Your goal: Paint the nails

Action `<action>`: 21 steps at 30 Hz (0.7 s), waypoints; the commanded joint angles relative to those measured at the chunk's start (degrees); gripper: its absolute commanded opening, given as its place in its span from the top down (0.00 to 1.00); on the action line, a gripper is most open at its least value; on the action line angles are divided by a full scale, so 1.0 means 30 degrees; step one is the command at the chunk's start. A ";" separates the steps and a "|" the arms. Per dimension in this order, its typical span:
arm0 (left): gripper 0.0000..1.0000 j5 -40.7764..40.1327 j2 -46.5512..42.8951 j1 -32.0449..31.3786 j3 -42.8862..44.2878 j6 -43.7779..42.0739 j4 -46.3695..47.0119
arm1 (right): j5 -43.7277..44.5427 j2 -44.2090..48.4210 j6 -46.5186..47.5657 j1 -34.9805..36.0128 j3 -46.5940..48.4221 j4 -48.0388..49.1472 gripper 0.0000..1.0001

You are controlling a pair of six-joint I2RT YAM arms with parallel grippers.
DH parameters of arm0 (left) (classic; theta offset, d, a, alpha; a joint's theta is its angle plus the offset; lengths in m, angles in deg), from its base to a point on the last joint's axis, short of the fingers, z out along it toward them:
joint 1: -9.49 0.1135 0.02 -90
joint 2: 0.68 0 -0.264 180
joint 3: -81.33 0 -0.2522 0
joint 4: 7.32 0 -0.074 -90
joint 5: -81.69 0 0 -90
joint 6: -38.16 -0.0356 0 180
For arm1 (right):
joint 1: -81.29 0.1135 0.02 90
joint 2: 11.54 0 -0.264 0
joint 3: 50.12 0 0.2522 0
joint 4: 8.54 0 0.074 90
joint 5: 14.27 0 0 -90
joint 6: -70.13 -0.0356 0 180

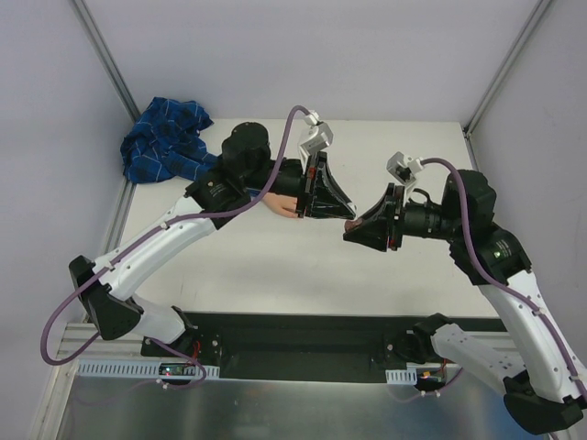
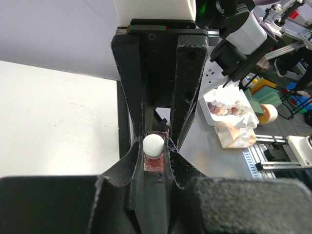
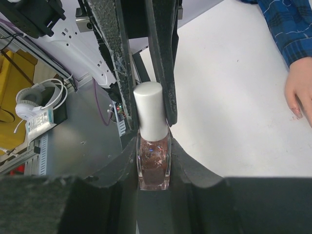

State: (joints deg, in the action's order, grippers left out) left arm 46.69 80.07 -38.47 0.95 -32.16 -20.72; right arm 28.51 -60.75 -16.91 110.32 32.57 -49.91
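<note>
The left hand (image 2: 155,152) was shut tight on the white cap (image 3: 150,109) of a small bottle (image 3: 154,168). The right hand (image 3: 154,148) was shut tight on the glass part of the bottle. The two hands met tip to tip, one from each side, with the bottle between them. The cap sat on the bottle. The stuff inside the bottle was red-brown and sparkly. Both hands held the bottle over the white tabletop (image 1: 275,266).

The fake hand (image 1: 281,205) lay on the tabletop near the bottle, on the bottle's left in the top view. The left hand covered part of it.

The nails (image 3: 296,113) were at the tips of the fake hand, on the side that faced the bottle. In the right wrist view only one pinkish nail showed, at the edge of the picture. In the top view the nails were too small to see.

The blue plaid sleeve (image 1: 165,142) was bunched up farther from the bottle than the fake hand, toward the far left corner of the tabletop.

Well away from the bottle, off the tabletop, a white headset (image 3: 34,105) lay on a grey shelf.
</note>
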 commanded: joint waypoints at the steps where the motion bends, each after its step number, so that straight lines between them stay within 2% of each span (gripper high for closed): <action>1: 1.00 0.1295 0.0212 -0.0740 -0.0408 -0.1375 -0.4280 | 0.0419 -0.0354 -0.0285 -0.0099 0.2219 0.4460 1.00; 12: 1.00 0.0769 0.0154 -0.0740 0.0236 -0.2048 -0.5921 | 0.0095 -0.1379 0.0096 -0.0099 0.3597 0.4196 1.00; 20: 1.00 0.0036 0.0035 -0.0711 0.0905 -0.1788 -0.6651 | -0.0341 -0.0678 -0.0079 -0.0099 0.2252 0.4664 1.00; 21: 0.96 -0.0052 0.0123 -0.0682 0.1171 -0.1669 -0.6740 | -0.0517 -0.0647 -0.0050 -0.0128 0.2191 0.4693 1.00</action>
State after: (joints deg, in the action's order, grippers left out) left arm 43.02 78.76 -38.43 3.81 -36.29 -28.33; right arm 26.52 -64.62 -15.86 110.59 37.05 -52.80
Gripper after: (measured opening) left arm 0.114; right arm 0.276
